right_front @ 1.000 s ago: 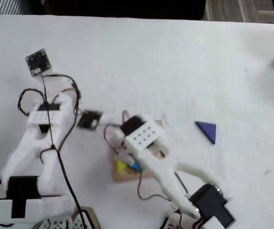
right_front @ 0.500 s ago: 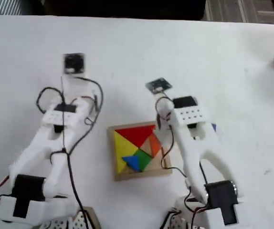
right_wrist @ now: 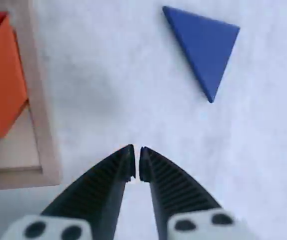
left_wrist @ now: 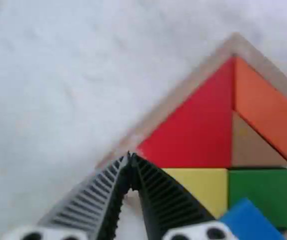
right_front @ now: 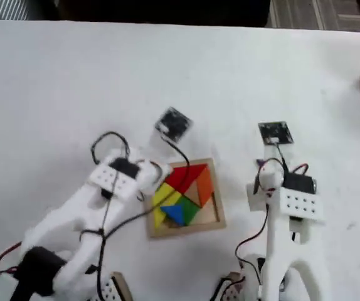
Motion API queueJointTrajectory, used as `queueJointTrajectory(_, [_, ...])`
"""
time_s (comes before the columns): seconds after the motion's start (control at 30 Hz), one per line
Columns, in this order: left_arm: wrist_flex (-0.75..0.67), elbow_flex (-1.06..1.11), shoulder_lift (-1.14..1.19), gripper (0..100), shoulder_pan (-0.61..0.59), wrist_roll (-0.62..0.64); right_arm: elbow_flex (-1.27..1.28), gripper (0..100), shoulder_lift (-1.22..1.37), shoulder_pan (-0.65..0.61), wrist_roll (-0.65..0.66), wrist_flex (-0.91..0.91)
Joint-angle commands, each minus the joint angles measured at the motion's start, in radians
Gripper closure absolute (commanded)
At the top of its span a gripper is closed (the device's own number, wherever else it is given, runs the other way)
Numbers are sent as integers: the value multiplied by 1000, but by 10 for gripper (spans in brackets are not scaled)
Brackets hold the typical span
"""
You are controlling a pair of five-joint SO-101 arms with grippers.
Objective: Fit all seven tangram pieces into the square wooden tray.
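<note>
1. Two sets of jaws are pressed together, and neither holds anything.
2. The square wooden tray (right_front: pixel 186 231) lies near the surface's (right_front: pixel 230 81) near edge, about midway between its left and right edges.
3. Inside the tray lie a red triangle (right_front: pixel 183 175), an orange piece (right_front: pixel 204 185), a yellow piece (right_front: pixel 161 197), a green piece (right_front: pixel 189 210), a small blue piece (right_front: pixel 174 215) and a tan triangle (right_front: pixel 195 194), the blue one askew, overlapping the yellow and green pieces.
4. The left jaws meet at their tips right at the tray's outer rim, just beside a corner of the red triangle. Whether they touch the rim cannot be told.
5. The right jaws show barely a slit between them and hang over bare surface outside the tray, on the side toward the surface's right edge.
6. The dark blue triangle (right_wrist: pixel 203 42) lies flat on the surface beyond the right jaws' tips, apart from them and well apart from the tray.
7. A bare strip of tray floor (right_wrist: pixel 8 147) shows beside the orange piece, along the rim nearest the right jaws.
</note>
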Motion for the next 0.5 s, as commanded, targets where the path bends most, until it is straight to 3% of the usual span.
queueJointTrajectory(0.0, [-74,72,-96,979,114,-8,9,981,-4,22,15,-47])
queueJointTrajectory(0.23, [-143,124,-97,979,223,221,-37,981,110,22,15,-48])
queueJointTrajectory(0.47, [-41,152,-107,979,243,244,-58,981,163,22,15,-53])
